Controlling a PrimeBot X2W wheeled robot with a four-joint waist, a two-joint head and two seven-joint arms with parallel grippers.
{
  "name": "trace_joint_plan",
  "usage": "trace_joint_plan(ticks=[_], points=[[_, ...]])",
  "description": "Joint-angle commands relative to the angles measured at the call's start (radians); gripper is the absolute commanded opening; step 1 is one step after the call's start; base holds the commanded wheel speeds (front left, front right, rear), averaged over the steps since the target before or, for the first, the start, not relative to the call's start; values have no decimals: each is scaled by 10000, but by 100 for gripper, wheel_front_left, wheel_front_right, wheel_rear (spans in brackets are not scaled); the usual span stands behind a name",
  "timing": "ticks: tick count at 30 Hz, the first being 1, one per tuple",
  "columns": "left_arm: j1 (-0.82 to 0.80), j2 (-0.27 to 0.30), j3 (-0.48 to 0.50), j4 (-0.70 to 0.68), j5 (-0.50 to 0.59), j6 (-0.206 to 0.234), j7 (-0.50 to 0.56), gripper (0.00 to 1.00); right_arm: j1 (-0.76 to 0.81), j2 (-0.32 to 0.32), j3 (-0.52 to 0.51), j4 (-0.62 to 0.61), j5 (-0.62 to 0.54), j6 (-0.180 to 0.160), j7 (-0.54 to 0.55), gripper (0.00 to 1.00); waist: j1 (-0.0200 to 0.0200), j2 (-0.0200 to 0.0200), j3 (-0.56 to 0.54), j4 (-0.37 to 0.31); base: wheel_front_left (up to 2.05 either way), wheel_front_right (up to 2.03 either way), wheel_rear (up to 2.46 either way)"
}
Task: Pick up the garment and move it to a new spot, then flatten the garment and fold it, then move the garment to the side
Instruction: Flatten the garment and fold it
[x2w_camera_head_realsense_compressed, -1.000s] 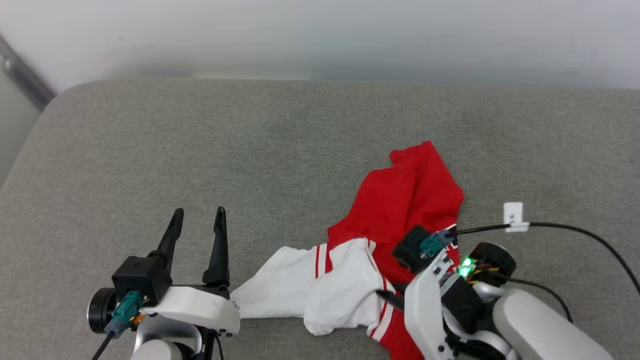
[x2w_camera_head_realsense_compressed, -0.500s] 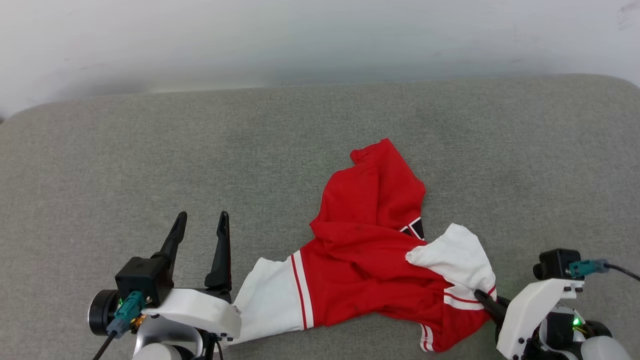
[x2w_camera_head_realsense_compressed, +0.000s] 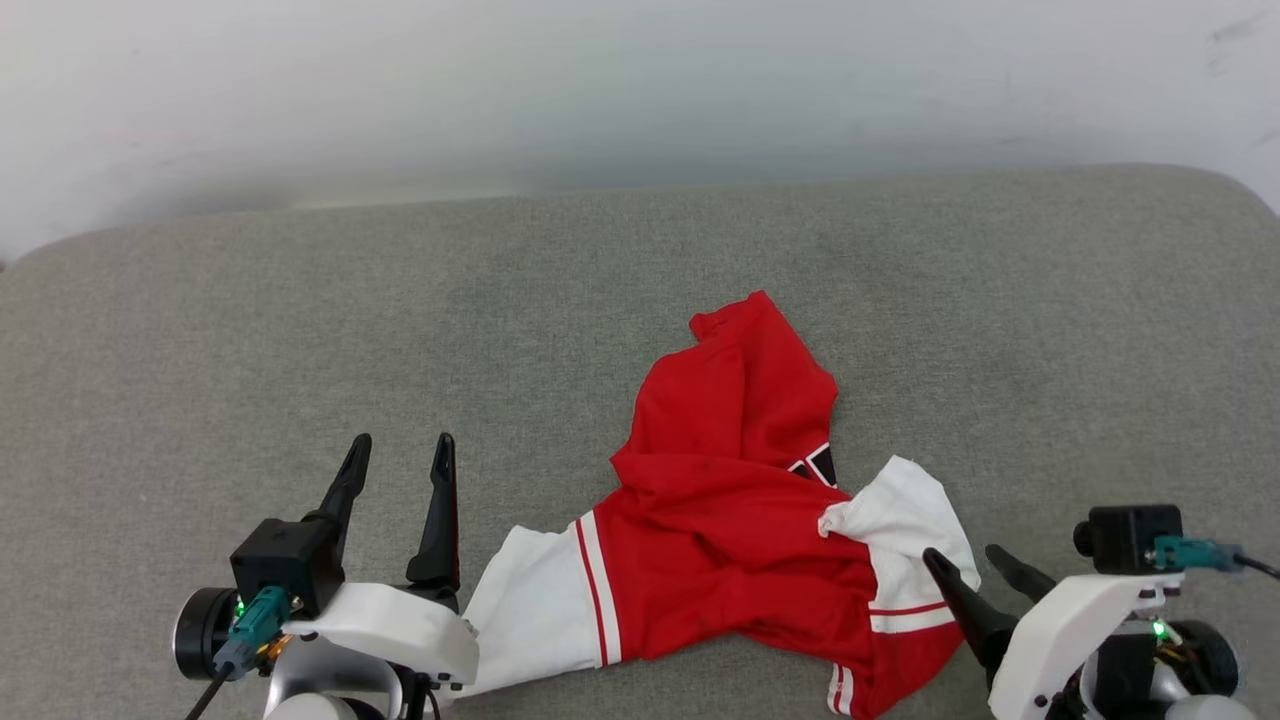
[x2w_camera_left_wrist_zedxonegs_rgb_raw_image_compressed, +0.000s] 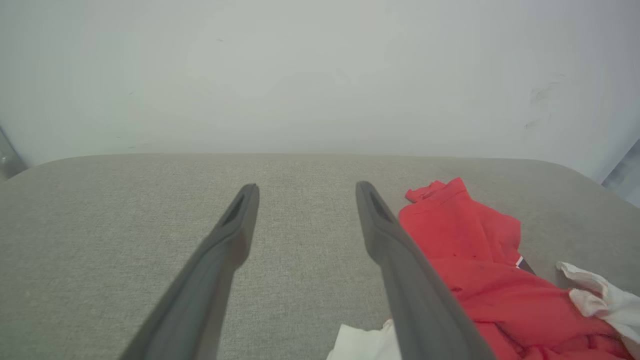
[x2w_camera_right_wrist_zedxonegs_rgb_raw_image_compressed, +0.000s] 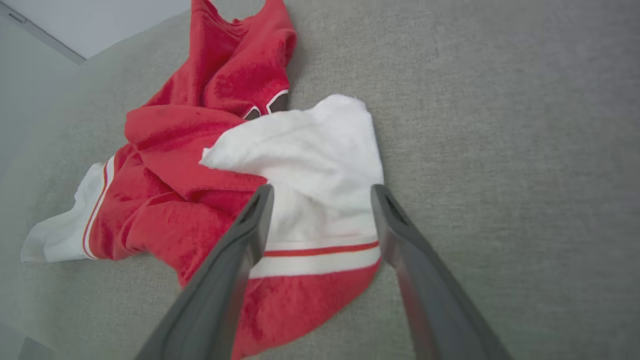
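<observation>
Folds of the garment (x2w_camera_head_realsense_compressed: 720, 560) hide most of its print (x2w_camera_head_realsense_compressed: 822, 464).

plain indoor room, staged test setup rather than lived-in home by the look, wide grey fabric-upholstered pad (x2w_camera_head_realsense_compressed: 300, 330) with rounded corners, butted against plain white wall (x2w_camera_head_realsense_compressed: 600, 80), faint scuffs on wall at right

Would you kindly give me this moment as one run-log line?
left hand: open, empty | right hand: open over white sleeve | garment: crumpled on grey cushion
</observation>
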Motion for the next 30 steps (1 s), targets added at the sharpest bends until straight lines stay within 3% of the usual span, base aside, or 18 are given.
trace_joint_plan(ticks=[1, 3, 6, 12, 14, 22, 23, 24, 25, 26, 30], points=[[91, 16, -34, 3, -55, 36, 1, 100, 10, -220, 176, -349, -128, -3, 372, 100, -1, 0, -97, -6, 0, 0, 0], [109, 17, -43, -8, -44, 44, 9, 100, -91, -376, 314, -547, -210, -3, 660, 100, -1, 0, -116, -4, 0, 0, 0], [39, -51, -154, -33, -16, 12, 35, 100, -709, -1052, 1092, -978, -347, -3, 1947, 100, -1, 0, -112, 125, 0, 0, 0], [-227, -122, -300, 28, -5, -103, 20, 100, -1610, -1697, 2134, -723, -150, -3, 3006, 100, -1, 0, 102, 517, 0, 0, 0], [-309, -180, -378, 54, -3, -179, -23, 100, -1959, -1983, 2415, -475, -226, -6, 3163, 100, -1, 0, 254, 728, 0, 0, 0], [-574, -245, -378, 270, -36, -241, -201, 100, -2584, -2135, 2835, 510, -178, -3, 3218, 100, -1, 0, 711, 1023, 0, 0, 0], [-584, -268, -375, 284, -39, -226, -237, 100, -2636, -2132, 2830, 558, -187, -3, 3141, 47, -1, 0, 738, 1001, 0, 0, 0], [-606, -261, -346, 315, -57, -226, -240, 100, -2690, -2111, 2812, 582, -161, -3, 3070, 21, -1, 0, 754, 969, 0, 0, 0], [-626, -241, -317, 355, -59, -231, -257, 100, -2750, -2122, 2785, 571, -182, -3, 2965, 5, -1, 0, 755, 923, 0, 0, 0], [-621, -254, -312, 383, -57, -204, -277, 100, -2777, -2091, 2719, 531, -127, -3, 2874, 0, -1, 0, 740, 867, 0, 0, 0], [-514, -199, -255, 415, -37, -134, -328, 100, -2721, -1985, 2286, 241, 56, -3, 2561, 0, -1, 0, 594, 546, 0, 0, 0]])
